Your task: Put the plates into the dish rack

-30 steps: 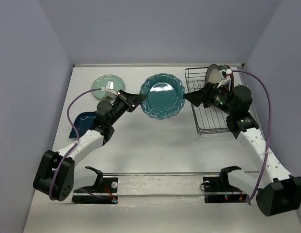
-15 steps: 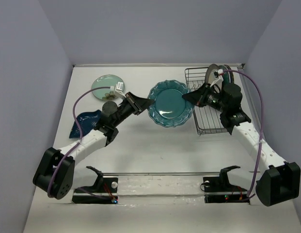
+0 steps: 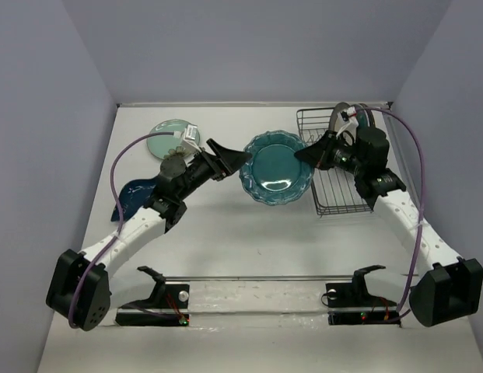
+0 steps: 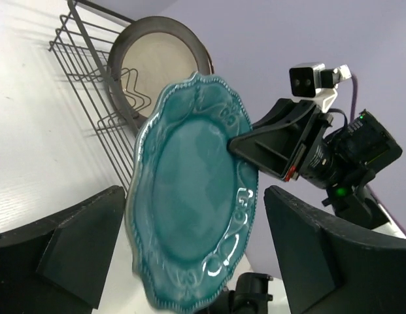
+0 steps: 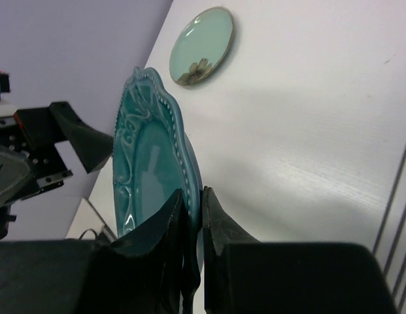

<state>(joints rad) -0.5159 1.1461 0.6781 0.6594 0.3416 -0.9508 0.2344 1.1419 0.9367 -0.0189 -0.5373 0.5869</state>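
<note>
The scalloped teal plate (image 3: 276, 167) hangs tilted over the surface (image 3: 225, 233), right rim pinched by the right pincer (image 3: 303, 155), left pincer (image 3: 239, 157) spread about its left rim, with the dish rack (image 3: 338, 200) just right of it, nearest the right arm.

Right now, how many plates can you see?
5: teal plate in the right pincer, mint plate back left, blue plate by the left arm, cream plate and another behind it standing in the rack. More may hide behind it.
</note>
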